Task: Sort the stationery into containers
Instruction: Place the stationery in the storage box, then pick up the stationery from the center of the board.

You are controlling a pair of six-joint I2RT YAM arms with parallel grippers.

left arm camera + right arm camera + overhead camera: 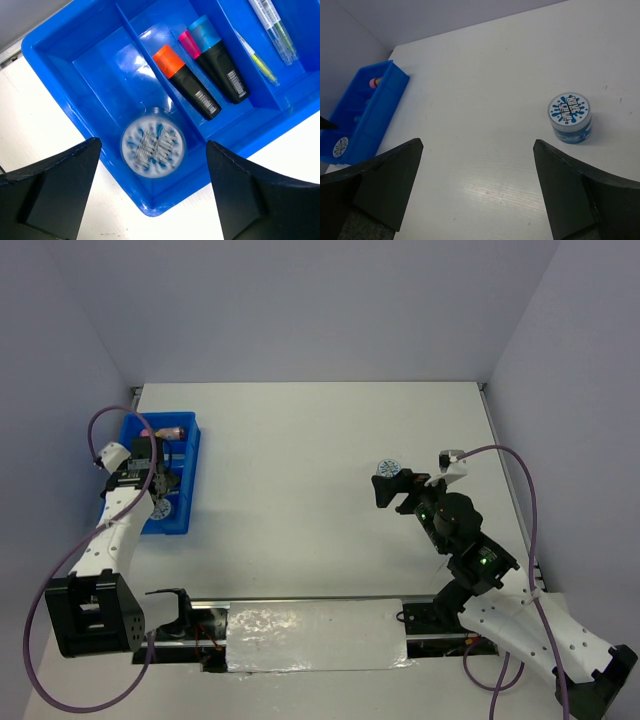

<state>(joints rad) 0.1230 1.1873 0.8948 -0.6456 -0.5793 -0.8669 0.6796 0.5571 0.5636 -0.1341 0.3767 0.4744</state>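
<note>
The bright blue tray [190, 455] stands at the far left of the table. In the left wrist view the blue tray [60, 45] holds a round tub with a blue-white lid in one compartment. Beside it lie an orange-capped highlighter [185, 82], a blue-capped highlighter [217, 60] and a pink cap [189, 44], with thin pens [274, 27] further on. My left gripper [152, 144] hangs open and empty above the tub. A second round tub [570, 117] stands on the table at right [387, 468]. My right gripper [478, 142] is open and empty, with that tub beyond it.
A pink tube [168, 430] lies at the tray's far end. Grey walls close in the table at the back and on both sides. A foil-covered strip [315, 635] lies between the arm bases at the near edge.
</note>
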